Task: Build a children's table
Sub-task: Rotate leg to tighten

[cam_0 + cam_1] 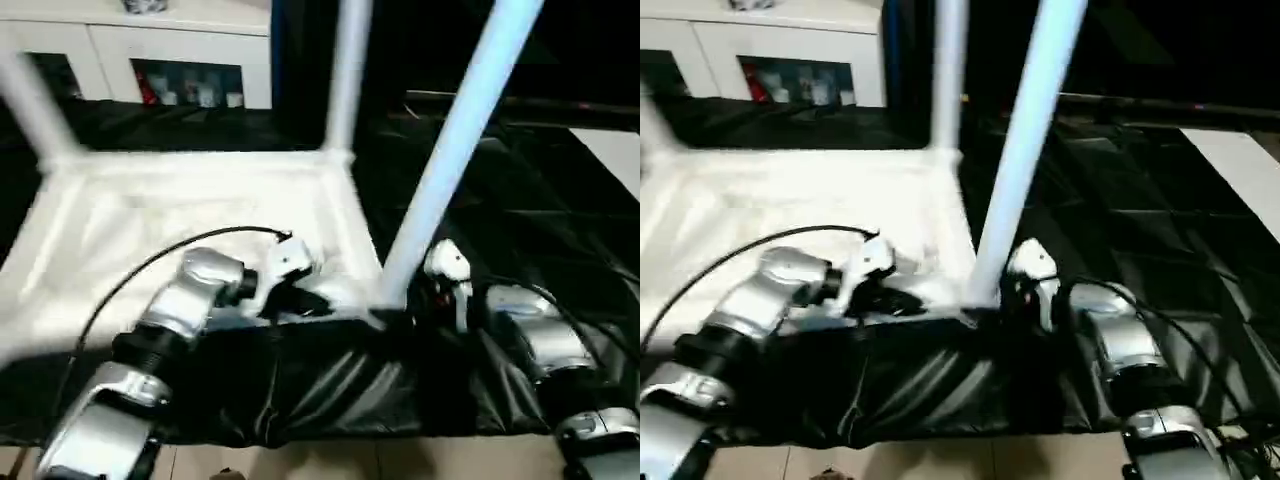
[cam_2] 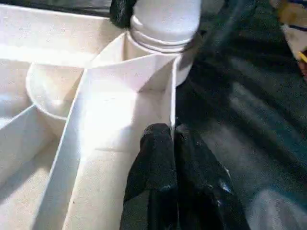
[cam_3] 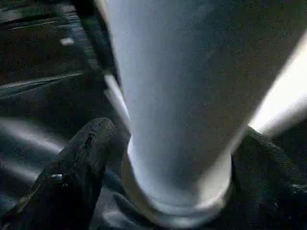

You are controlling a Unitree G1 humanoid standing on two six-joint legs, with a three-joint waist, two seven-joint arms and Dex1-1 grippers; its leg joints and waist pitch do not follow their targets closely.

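The children's table lies upside down on a black cloth, its ribbed white top facing up. Three white tube legs stand in corner sockets: far left, far right and near right. My left gripper is shut on the top's thin rim wall, right beside the near right socket. My right gripper is open around the base of the near right leg. One finger stands clear of the tube and the other is close against it.
A white cabinet with glass doors stands behind the table. The black cloth hangs over the near edge onto tan floor. A pale sheet lies at the far right. A black cable arcs over my left forearm.
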